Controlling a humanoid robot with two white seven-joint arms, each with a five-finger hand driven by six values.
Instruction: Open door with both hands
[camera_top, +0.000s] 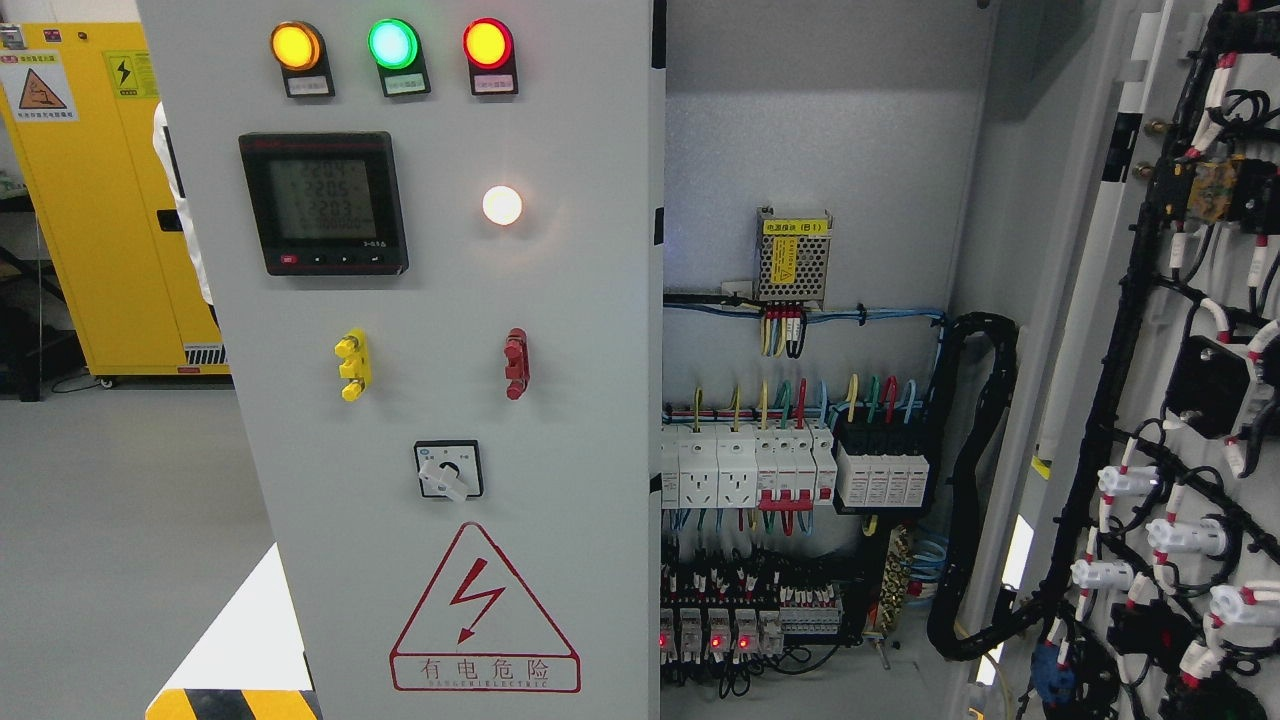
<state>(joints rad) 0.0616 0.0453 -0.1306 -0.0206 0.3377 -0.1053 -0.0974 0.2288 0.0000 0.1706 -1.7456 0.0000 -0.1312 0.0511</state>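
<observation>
Honestly, with the right door (1150, 420) being shown swung wide open and the left door (440, 400) being left shut, neither hand is being seen, so finger state cannot be told; wiring should be avoided.

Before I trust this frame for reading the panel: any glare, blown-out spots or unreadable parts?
Head view: evenly lit and mostly sharp; the white lamp is blown out with a halo, the three top indicator lights bloom slightly; the meter display digits are dim and hard to read; neither hand shows.
</observation>
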